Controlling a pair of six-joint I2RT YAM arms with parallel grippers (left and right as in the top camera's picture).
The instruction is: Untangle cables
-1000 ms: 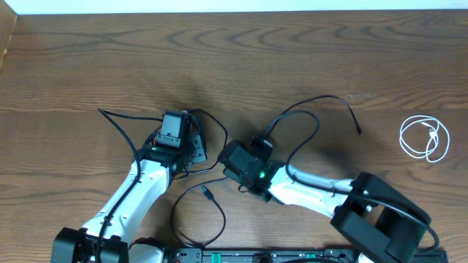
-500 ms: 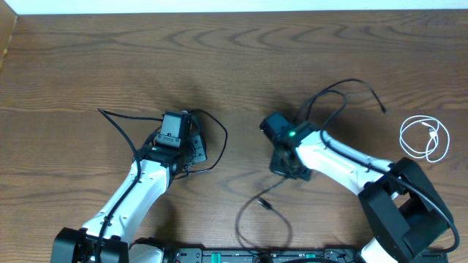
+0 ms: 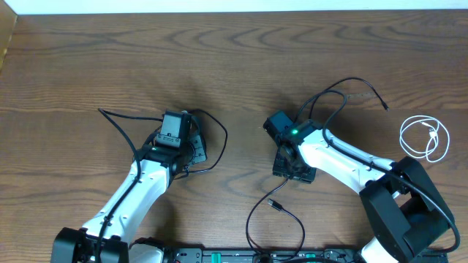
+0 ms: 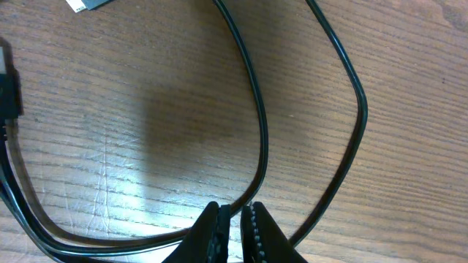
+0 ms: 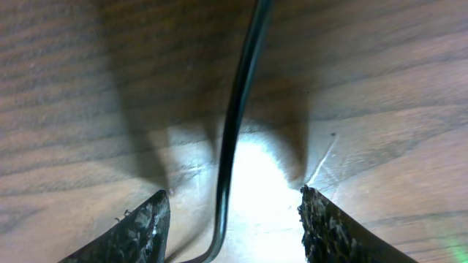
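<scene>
A black cable (image 3: pixel 217 146) loops beside my left gripper (image 3: pixel 189 157). In the left wrist view that gripper (image 4: pixel 234 219) is shut on one strand of the loop (image 4: pixel 259 131); a second strand (image 4: pixel 355 109) curves past on the right. Another black cable (image 3: pixel 344 82) runs from the far right down under my right gripper (image 3: pixel 292 166) to a plug (image 3: pixel 273 204) near the front. In the right wrist view this cable (image 5: pixel 238 109) lies loose between the open fingers (image 5: pixel 142 230), touching neither. A coiled white cable (image 3: pixel 424 139) lies apart at the right.
A black equipment bar (image 3: pixel 256 256) lines the table's front edge between the two arm bases. The right arm's forearm (image 3: pixel 344 161) crosses the front right. A white wall strip (image 3: pixel 219 6) borders the far edge of the wood table.
The right gripper carried its black cable to the right, away from the left arm, then opened and let it go; the plug end settled near the front. The left gripper stayed put, shut.
</scene>
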